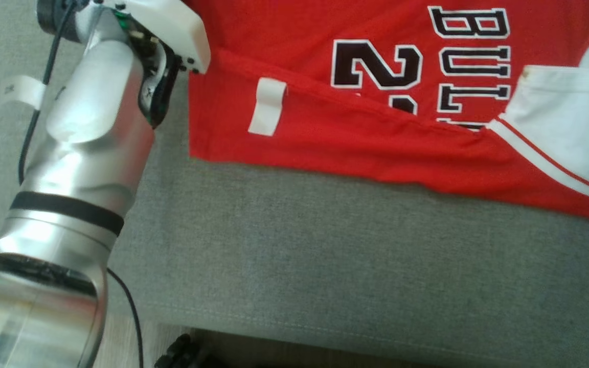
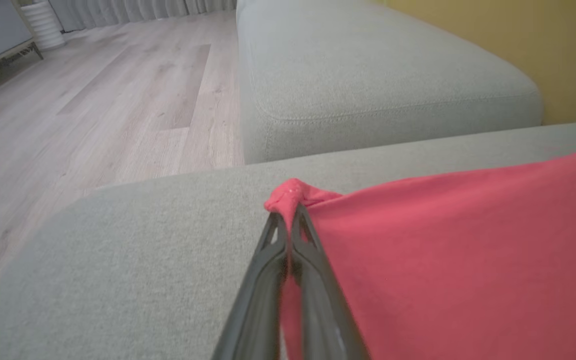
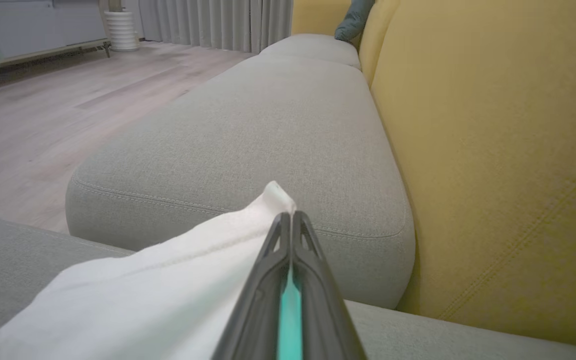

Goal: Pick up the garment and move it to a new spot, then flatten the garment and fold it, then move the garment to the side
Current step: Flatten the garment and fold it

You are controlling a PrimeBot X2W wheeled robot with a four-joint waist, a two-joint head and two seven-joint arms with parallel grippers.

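Note:
The garment (image 1: 356, 138) is a red jersey with black-and-white lettering and a white part (image 1: 565, 128). It lies spread on the grey sofa seat (image 1: 325, 245). In the left wrist view my left gripper (image 2: 288, 215) is shut on a bunched corner of the red cloth (image 2: 443, 250), which stretches away to the right. In the right wrist view my right gripper (image 3: 288, 217) is shut on an edge of the white cloth (image 3: 168, 285). My silver left forearm (image 1: 90, 128) rises along the left of the head view, beside the jersey's left edge.
A second grey cushion (image 2: 368, 75) lies beyond the seat, with a yellow backrest (image 3: 493, 150) on the right. Wooden floor (image 2: 93, 100) runs along the sofa's open side. A white tag (image 1: 267, 106) sits on the jersey. A black cable (image 1: 34, 117) hangs along my forearm.

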